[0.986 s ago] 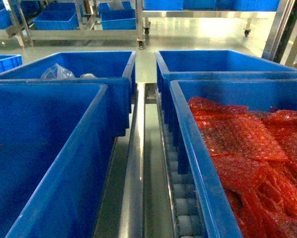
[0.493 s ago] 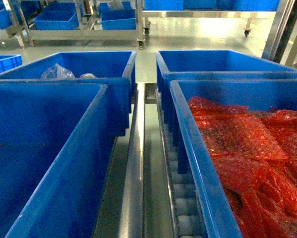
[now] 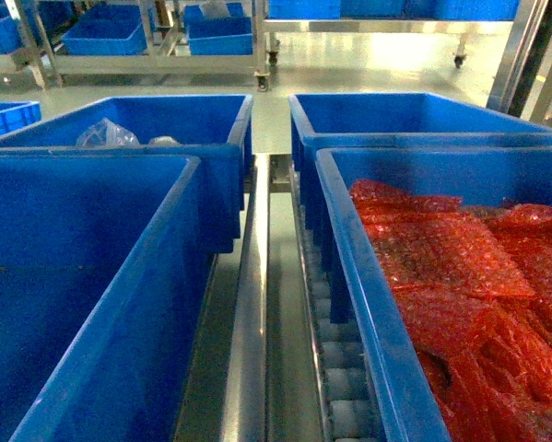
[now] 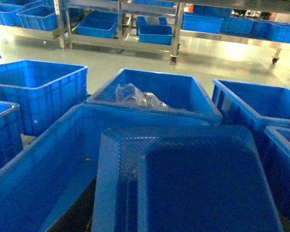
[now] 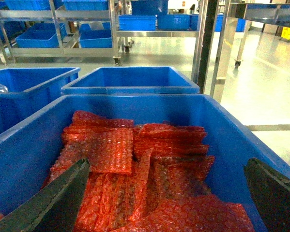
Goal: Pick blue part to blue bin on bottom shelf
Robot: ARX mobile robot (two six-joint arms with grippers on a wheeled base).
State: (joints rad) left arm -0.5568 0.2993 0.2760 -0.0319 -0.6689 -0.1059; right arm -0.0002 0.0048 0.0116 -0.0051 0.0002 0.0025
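The blue part [image 4: 193,183], a flat rectangular tray with a textured rim, fills the lower half of the left wrist view. It hangs tilted over the near left blue bin [image 4: 43,164] and covers my left gripper's jaws, which appear shut on it. A dark sliver of finger [image 4: 79,215] shows beside its left edge. In the head view that blue bin [image 3: 156,276] stands on the bottom shelf [image 3: 252,304], and neither gripper shows. My right gripper [image 5: 169,193] stands open over the crate of red bubble-wrap packets [image 5: 135,169], with its fingers [image 5: 62,198] far apart.
Behind the near left bin stands a blue crate holding a clear plastic bag [image 3: 110,135]. An empty blue crate [image 3: 414,115] is at the back right. Roller tracks [image 3: 345,368] and a steel divider rail run between the rows. More racks with blue crates [image 3: 110,37] line the far floor.
In the head view nothing has moved.
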